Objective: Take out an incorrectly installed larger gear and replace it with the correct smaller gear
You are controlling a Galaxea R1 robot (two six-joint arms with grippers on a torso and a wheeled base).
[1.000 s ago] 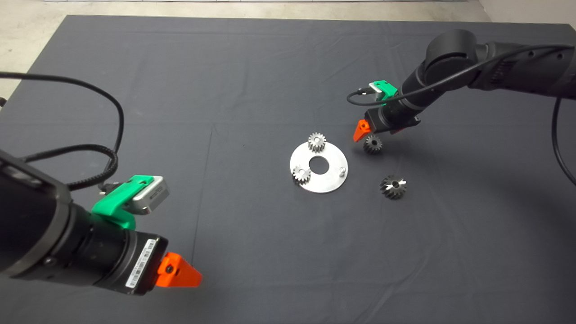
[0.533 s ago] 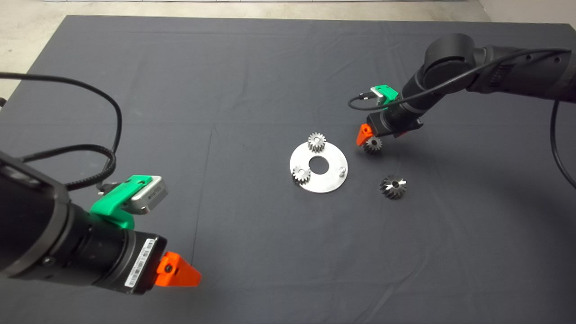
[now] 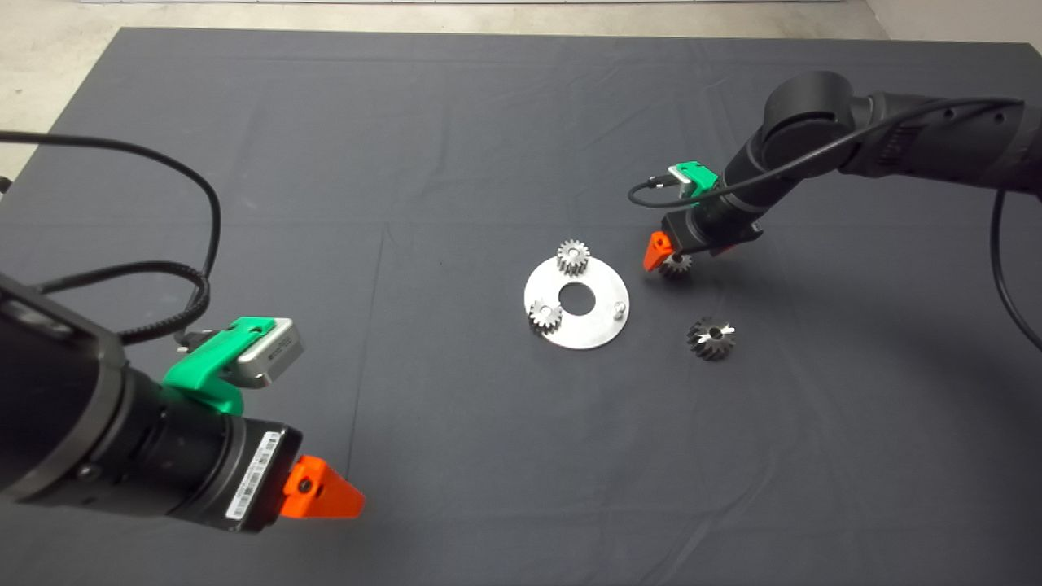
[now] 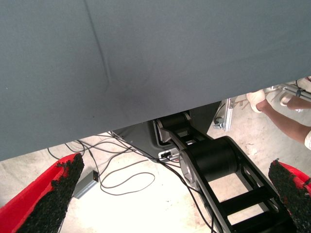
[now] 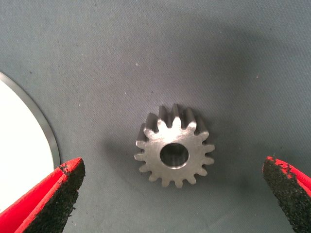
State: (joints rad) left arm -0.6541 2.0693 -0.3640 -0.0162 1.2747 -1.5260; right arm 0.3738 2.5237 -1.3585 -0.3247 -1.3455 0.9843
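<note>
On dark mat over concrete floor, spread right pincer straddling smaller gear

Open mat on both sides of smaller gear, between spread right gripper fingers. Round plate edge just beside one finger. Larger gear well apart, unobstructed.

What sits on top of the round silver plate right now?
Two bright small steel spur gears sit on the round silver metal plate, plus a bare short pin near its right edge. The pins under those gears are hidden.
</note>
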